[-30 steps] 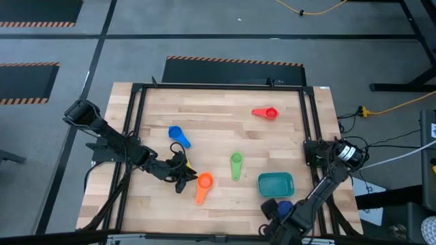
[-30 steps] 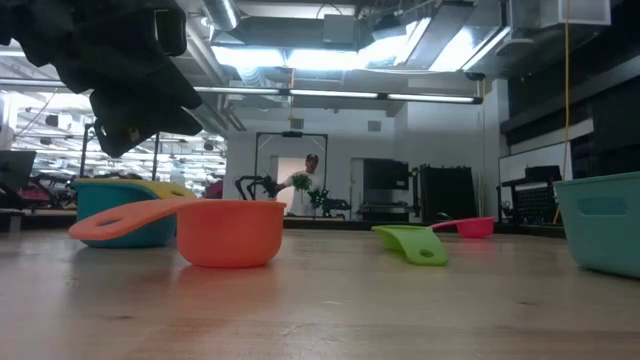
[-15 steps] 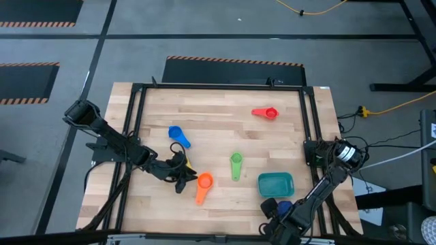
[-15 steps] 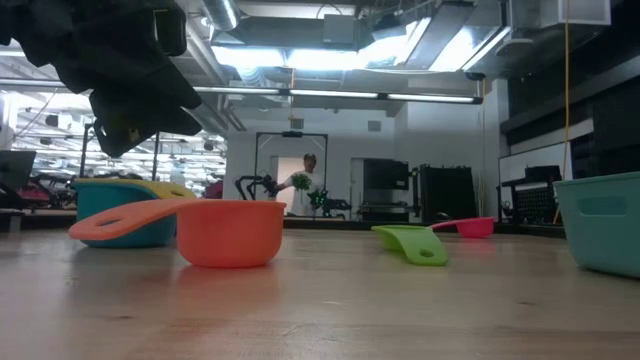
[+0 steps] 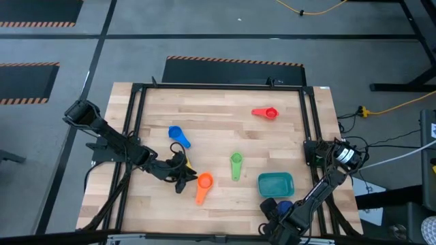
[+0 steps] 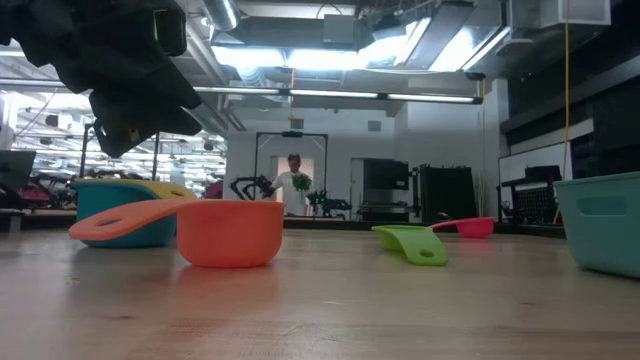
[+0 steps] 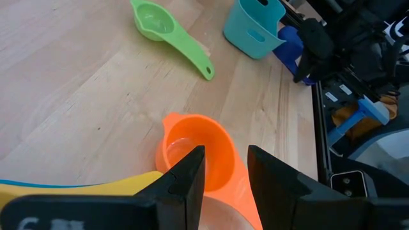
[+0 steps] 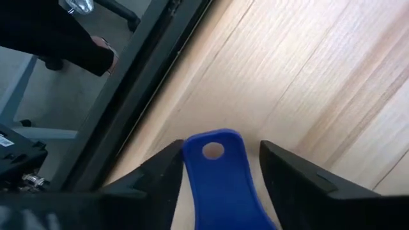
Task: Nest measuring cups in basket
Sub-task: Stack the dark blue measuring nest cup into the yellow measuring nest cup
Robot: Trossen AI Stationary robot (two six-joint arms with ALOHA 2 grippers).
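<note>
Six measuring cups: one red (image 5: 267, 112), one light blue (image 5: 178, 135), one green (image 5: 236, 164), one orange (image 5: 203, 185), one yellow (image 5: 190, 176), largely hidden under the left arm, and one dark blue (image 5: 283, 207) at the near edge. One teal basket (image 5: 275, 184). One wooden table (image 5: 218, 122). Two dark robot arms, one at each side. One person (image 6: 294, 183) in the room behind.

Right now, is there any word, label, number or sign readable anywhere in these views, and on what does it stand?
No text can be read for certain.
Left pincer: pale marks on its body at the left wrist view's lower edge, cut off, unreadable.
Cups, basket, table: no print visible.
Floor: orange-black hazard stripes, no words.
</note>
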